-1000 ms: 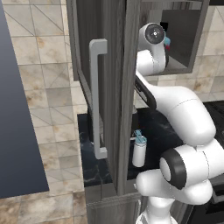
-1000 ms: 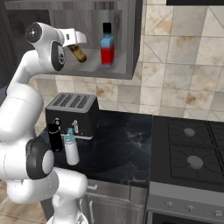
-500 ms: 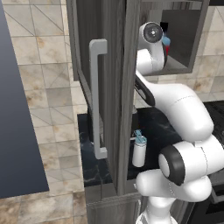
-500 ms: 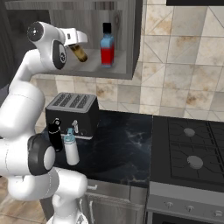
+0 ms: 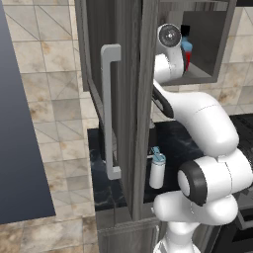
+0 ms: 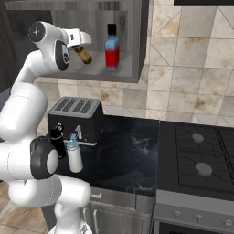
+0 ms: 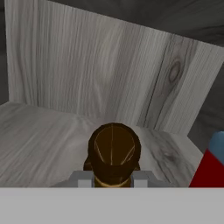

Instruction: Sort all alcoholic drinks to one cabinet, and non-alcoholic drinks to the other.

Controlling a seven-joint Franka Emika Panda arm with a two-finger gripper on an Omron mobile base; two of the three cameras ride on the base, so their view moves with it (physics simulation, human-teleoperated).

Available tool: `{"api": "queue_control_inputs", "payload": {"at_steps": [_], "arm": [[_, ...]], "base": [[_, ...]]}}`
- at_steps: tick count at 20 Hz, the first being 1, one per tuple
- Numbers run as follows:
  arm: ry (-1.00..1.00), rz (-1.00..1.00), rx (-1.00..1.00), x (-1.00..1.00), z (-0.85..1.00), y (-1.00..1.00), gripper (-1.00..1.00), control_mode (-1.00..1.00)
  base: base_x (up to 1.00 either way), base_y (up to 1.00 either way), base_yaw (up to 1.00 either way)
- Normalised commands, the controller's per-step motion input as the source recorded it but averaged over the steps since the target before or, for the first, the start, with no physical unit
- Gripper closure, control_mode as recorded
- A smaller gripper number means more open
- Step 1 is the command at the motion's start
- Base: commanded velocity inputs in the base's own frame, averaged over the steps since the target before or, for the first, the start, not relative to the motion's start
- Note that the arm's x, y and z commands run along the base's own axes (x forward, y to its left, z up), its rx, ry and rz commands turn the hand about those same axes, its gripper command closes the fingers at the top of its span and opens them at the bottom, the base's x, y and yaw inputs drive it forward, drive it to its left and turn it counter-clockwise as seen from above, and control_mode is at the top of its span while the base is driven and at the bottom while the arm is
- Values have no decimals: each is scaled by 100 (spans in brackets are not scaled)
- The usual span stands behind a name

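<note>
Upper left of the right base view, inside the open wall cabinet, the gripper is clenched on the amber beer bottle, which hangs tilted above the shelf, not yet set down. Just to its right the red-and-blue bottle stands upright on the same shelf. Lower left on the dark counter, the white teal-lidded bottle and the small black bottle wait beside the toaster. In the hand view the beer bottle's brown end sits low centre, with the red bottle at the right edge. Releasing at this tilt would likely let the bottle roll or topple; swinging it upright could knock its red neighbour over.
</note>
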Motion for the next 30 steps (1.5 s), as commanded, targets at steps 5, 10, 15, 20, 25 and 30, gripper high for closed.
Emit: {"api": "queue_control_inputs", "payload": {"at_steps": [5, 10, 15, 20, 25, 30], "arm": [[0, -3, 1, 12, -9, 0, -100, -100], [0, -3, 0, 14, -10, 0, -100, -100], [-2, -3, 0, 14, -3, 0, -100, -100], [-4, -3, 0, 17, 0, 0, -100, -100], [-4, -3, 0, 18, 0, 0, -100, -100], [-3, -4, 0, 14, 0, 0, -100, -100]], "base": [[0, 0, 0], [0, 0, 0], [0, 0, 0], [0, 0, 0], [0, 0, 0], [0, 0, 0]]}}
